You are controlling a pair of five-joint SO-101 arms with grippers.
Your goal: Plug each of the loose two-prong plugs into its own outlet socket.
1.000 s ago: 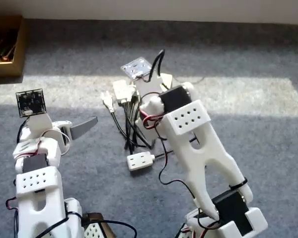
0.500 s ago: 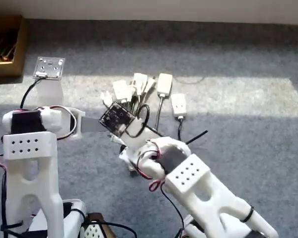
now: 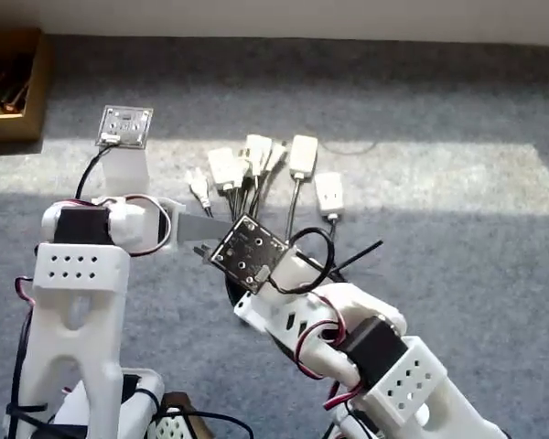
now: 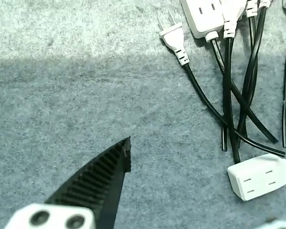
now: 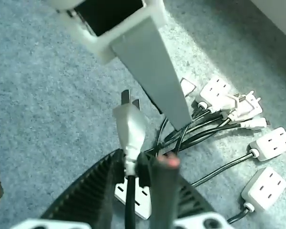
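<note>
Grips a white two-prong plug [image 5: 128,125] in the right gripper [image 5: 140,160], fingers closed on its body, prongs sticking out past the tips, black cord [image 5: 129,205] running back between the jaws. Holds it off the grey carpet [image 5: 33,109], above a white outlet socket [image 5: 133,192] lying flat near the arm. Just beside the held plug, to the left — left gripper [image 3: 206,229], over the carpet; open or closed, cannot tell. On the carpet a little farther out, second loose plug [image 4: 173,36], unplugged, prongs pointing far. Right of that, cluster of sockets [image 3: 227,167] at the far side, cords [image 4: 229,95] bundled and crossing toward the near side. Further right, two sockets, side by side, apart from the cluster. Far-left corner — wooden tray [image 3: 14,91] at the carpet's edge.
</note>
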